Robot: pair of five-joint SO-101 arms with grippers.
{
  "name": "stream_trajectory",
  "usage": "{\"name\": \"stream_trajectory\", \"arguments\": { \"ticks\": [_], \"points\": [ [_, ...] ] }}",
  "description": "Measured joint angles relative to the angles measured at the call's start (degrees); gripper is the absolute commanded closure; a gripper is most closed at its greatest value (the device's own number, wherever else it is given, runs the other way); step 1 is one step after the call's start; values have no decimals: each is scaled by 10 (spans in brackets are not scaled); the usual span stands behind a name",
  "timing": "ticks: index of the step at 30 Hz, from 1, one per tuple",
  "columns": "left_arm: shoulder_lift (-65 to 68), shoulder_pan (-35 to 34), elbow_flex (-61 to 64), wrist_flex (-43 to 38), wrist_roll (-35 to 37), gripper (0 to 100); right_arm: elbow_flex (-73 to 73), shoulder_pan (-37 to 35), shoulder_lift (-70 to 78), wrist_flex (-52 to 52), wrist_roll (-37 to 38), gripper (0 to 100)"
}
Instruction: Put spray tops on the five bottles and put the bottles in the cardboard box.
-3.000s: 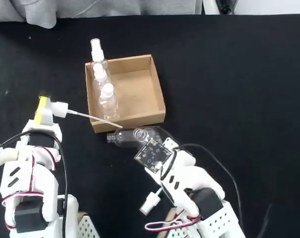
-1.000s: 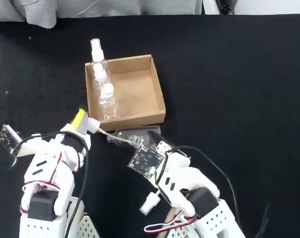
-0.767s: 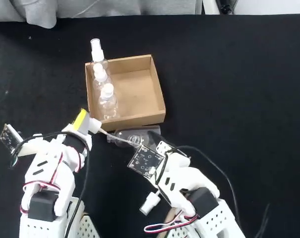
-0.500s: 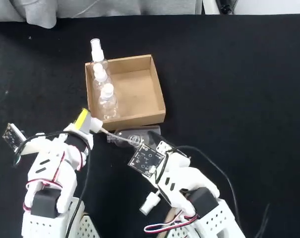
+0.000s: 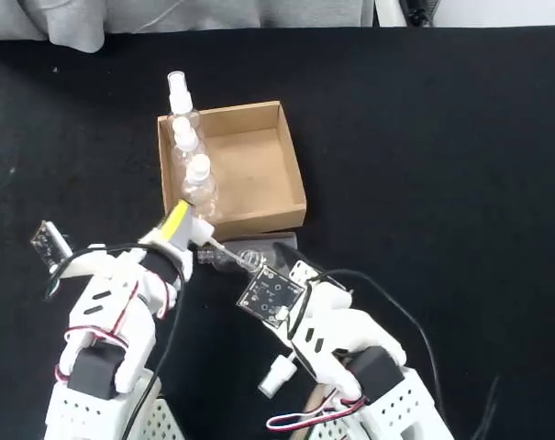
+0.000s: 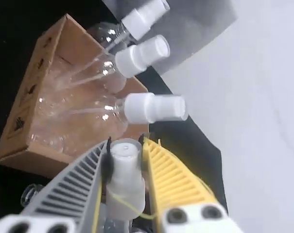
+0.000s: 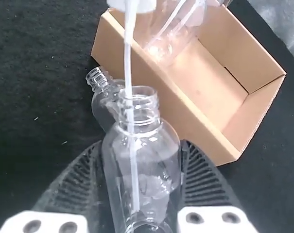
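pinching a spray top (image 6: 123, 167) in the left gripper (image 6: 125, 145), holding its tube (image 7: 129, 58) down inside the open bottle (image 7: 142, 167) clamped in the right gripper (image 7: 139, 150), just off the cardboard box (image 5: 259, 170). leaving a second uncapped bottle (image 7: 100, 94) lying beside the box's near wall, three capped bottles (image 5: 200, 188) leaning along its left wall, a loose spray top (image 5: 278, 374) by the table's near edge.

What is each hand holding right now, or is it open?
Left hand: closed on a spray top.
Right hand: closed on an uncapped bottle.
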Motion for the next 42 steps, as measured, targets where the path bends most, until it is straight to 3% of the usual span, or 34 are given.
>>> {"name": "stream_trajectory", "arguments": {
  "ticks": [14,30,36,42],
  "points": [
    [-1,84,12,-1,-40,971,0,0,0,0,0,910],
    [-1,116,12,6,-72,964,0,-1,0,0,-24,910],
    [-1,116,12,6,-72,805,0,-1,0,0,-24,910],
    [4,117,13,9,-67,808,0,0,0,0,-24,910]
  ]
}}
